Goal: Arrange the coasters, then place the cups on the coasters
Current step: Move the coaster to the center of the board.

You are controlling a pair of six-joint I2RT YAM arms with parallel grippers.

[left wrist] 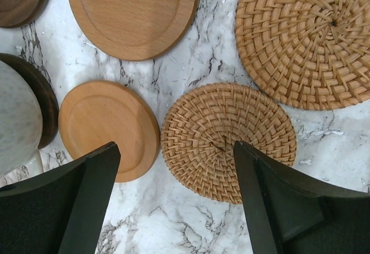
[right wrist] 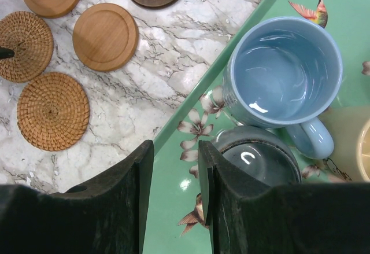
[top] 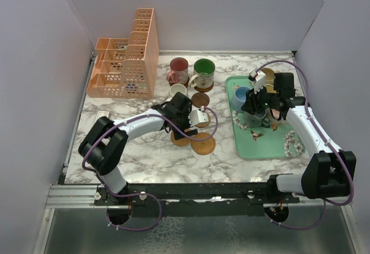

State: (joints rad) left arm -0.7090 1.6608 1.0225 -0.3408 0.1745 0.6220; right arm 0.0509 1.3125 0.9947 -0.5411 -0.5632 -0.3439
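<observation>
A white marbled table [top: 144, 155] ringed by plain grey walls carries everything.

The left claw [left wrist: 173, 150] hangs wide apart and empty. One dark finger is over a small woven coaster [left wrist: 228, 141] lying flat on the marble at lower centre of its wrist view. Just left of that lies a small wooden coaster [left wrist: 107, 129], under the other finger. Above it is a larger wooden coaster [left wrist: 133, 14], and at upper right a big woven coaster [left wrist: 306, 40]. All are bare, and the two woven ones touch. At the left edge a dark coaster [left wrist: 46, 106] sits under something pale, likely a cup.

The right claw [right wrist: 176, 147] stands narrow, and only the mint-green tray [right wrist: 352, 11] shows in its gap, so it holds nothing. One finger is just beside the rim of the grey cup [right wrist: 257, 161]; whether they touch I cannot tell. The blue cup [right wrist: 283, 69] stands upright on the tray just above the grey one in frame.

At upper centre of the overhead view stand the red cup [top: 178, 69] and the green cup [top: 203, 72], the green one seemingly on a dark disc.

By my reading the coasters are spread out but only loosely ordered, and most are bare. Several cups wait on the tray, so most of the cup placing remains.
</observation>
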